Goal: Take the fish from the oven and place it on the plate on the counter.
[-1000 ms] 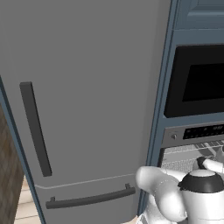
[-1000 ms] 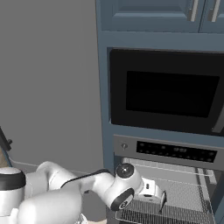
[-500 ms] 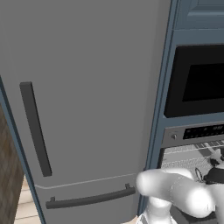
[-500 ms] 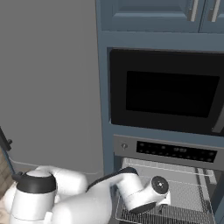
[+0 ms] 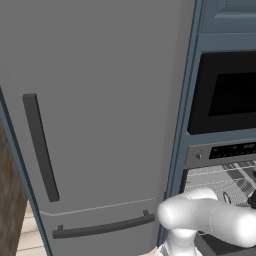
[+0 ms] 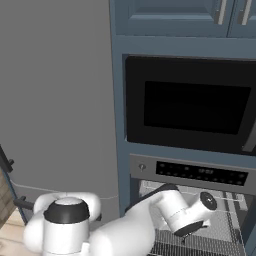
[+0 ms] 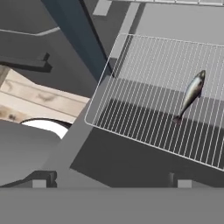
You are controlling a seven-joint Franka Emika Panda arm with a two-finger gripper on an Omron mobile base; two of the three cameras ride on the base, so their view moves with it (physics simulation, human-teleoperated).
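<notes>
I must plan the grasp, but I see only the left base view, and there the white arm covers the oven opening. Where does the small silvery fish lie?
Observer: In the hand view the slim silvery-grey fish lies flat on the steel wire rack, toward that view's right edge.
Operator: Does the claw hold anything?
Observer: No. The claw is open and empty, its dark fingertips wide apart, with the fish ahead of them and untouched.
Operator: How is the arm placed at the oven?
Observer: In the right base view the white wrist is in front of the built-in steel-grey oven, below its control strip.
</notes>
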